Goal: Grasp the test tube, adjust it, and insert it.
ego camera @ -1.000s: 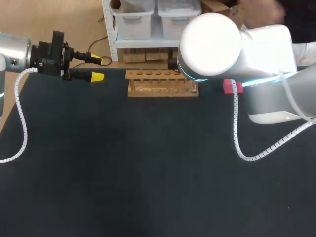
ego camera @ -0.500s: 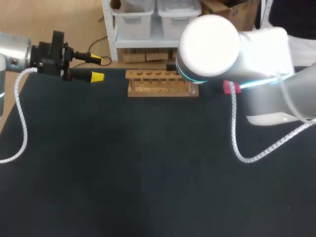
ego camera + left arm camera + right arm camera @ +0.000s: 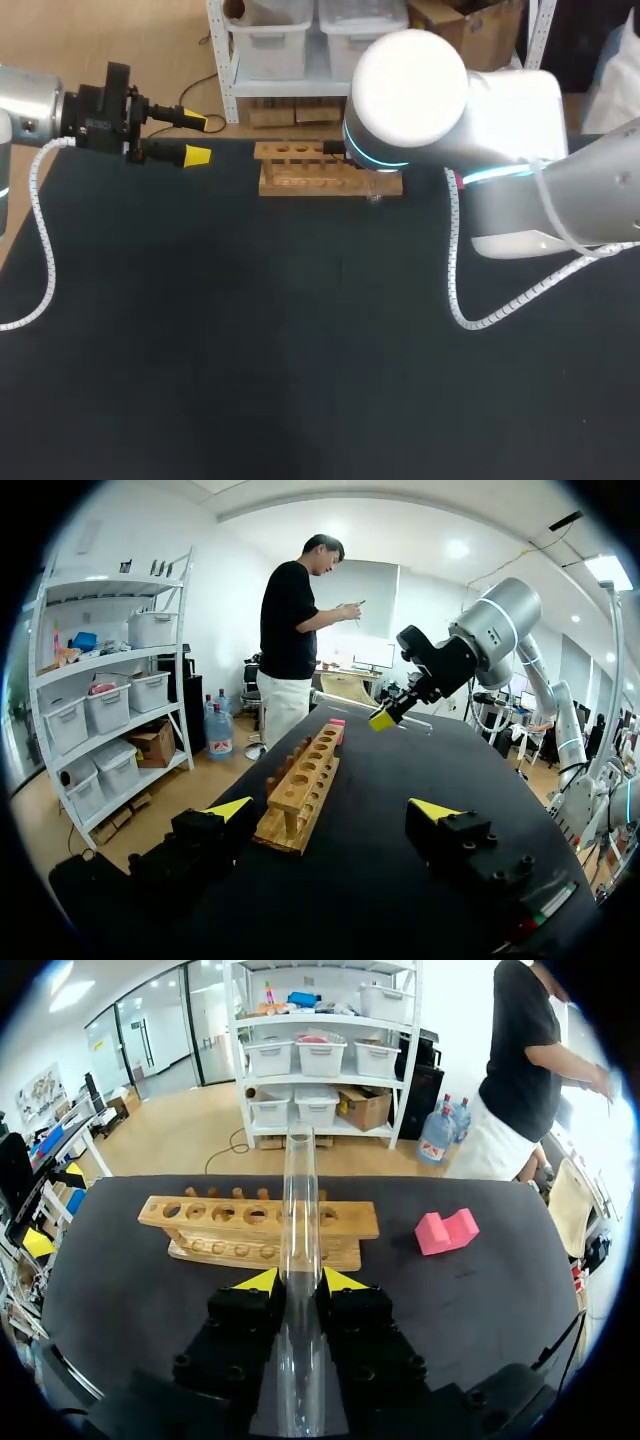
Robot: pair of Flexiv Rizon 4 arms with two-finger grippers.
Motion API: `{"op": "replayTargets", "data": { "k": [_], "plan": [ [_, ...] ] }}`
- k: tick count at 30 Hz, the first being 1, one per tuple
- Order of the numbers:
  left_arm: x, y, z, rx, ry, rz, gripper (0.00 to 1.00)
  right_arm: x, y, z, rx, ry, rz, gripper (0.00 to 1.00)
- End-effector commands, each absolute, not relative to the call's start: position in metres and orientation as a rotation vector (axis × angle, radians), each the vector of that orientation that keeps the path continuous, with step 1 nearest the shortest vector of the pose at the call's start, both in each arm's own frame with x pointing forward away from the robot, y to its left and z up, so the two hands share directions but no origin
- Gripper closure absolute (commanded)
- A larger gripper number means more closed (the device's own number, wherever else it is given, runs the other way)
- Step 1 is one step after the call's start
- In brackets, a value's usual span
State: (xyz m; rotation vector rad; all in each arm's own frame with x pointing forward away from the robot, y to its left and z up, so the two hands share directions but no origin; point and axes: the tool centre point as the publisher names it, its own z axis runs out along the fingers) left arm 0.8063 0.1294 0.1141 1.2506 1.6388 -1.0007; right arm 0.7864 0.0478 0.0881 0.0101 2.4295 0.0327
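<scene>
A clear test tube [image 3: 299,1210] lies lengthwise between my right gripper's [image 3: 297,1282] yellow tips, which are shut on it; its open end points towards the wooden rack [image 3: 250,1218]. In the left wrist view the right gripper [image 3: 384,718] hangs above the rack's [image 3: 303,785] far end with the tube [image 3: 340,700] held about level. In the head view my right arm covers its own gripper and the right end of the rack [image 3: 310,170]. My left gripper [image 3: 197,139] stays at the table's back left, open and empty, with the rack between and ahead of its tips [image 3: 331,810].
A pink block [image 3: 447,1231] lies on the black table beside the rack's right end, and shows past the rack [image 3: 337,722] in the left wrist view. The rack's holes hold nothing. A white cable [image 3: 460,270] loops from the right arm over the table.
My right arm has shifted left with the tube, now covering the rack's right end and most of the pink block in the head view. The left arm has not moved.
</scene>
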Motion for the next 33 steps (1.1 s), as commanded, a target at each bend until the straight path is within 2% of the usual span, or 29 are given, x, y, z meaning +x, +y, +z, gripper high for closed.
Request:
{"op": "replayTargets", "data": {
  "k": [1, 33],
  "plan": [
    [0.806, 0.13, 0.113, 1.25, 1.635, -1.0, 0.0, 0.794, 0.053, 0.081, 0.005, 2.447, 0.038, 1.0],
    [0.806, 0.13, 0.113, 1.25, 1.635, -1.0, 0.0, 0.811, 0.065, 0.053, -0.037, 2.533, 0.076, 1.0]
  ]
}}
